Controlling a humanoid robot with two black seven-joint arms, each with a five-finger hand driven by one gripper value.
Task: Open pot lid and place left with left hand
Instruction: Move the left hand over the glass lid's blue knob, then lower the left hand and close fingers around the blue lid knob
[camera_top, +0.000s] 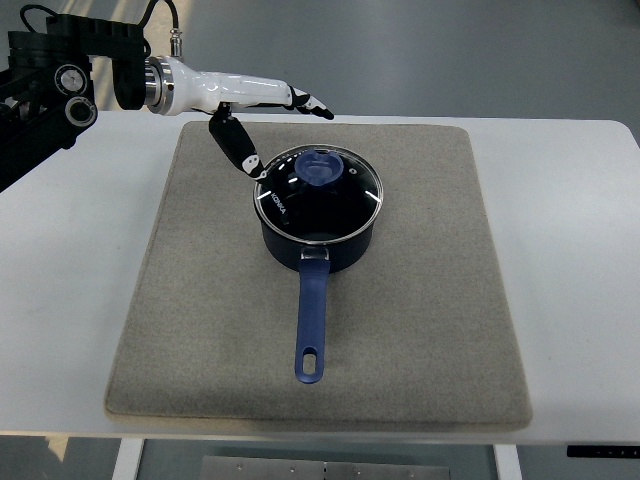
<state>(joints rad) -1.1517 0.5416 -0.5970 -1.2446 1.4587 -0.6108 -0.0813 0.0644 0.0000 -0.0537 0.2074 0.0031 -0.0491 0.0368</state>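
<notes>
Bottom of the frame: front edge of a white table (60, 330) is seen, w/ a grey mat (420, 300) laid over most of the middle. On the mat, a dark blue pot (318, 245) is sat slightly above centre, its long blue handle (312, 325) pointed down toward the bottom edge, hole at the tip. The glass lid (318, 190) is seated on the pot, not lifted; a blue knob (322, 168) is seen on top, a bit toward the upper side of the lid. Some white lettering is printed on the lid's left rim, reading 'KONKA'.

Further up, upper left of the frame: the left hand (262, 122) is reached in from the left edge on a white forearm w/ black & metal joints behind it. Fingers (310, 103) are stretched out flat toward the right, thumb (236, 145) angled down toward the lid's upper-left rim, tip just beside it; contact can't be told. Hand is spread wide, nothing held.

Right arm isn't seen anywhere.
</notes>
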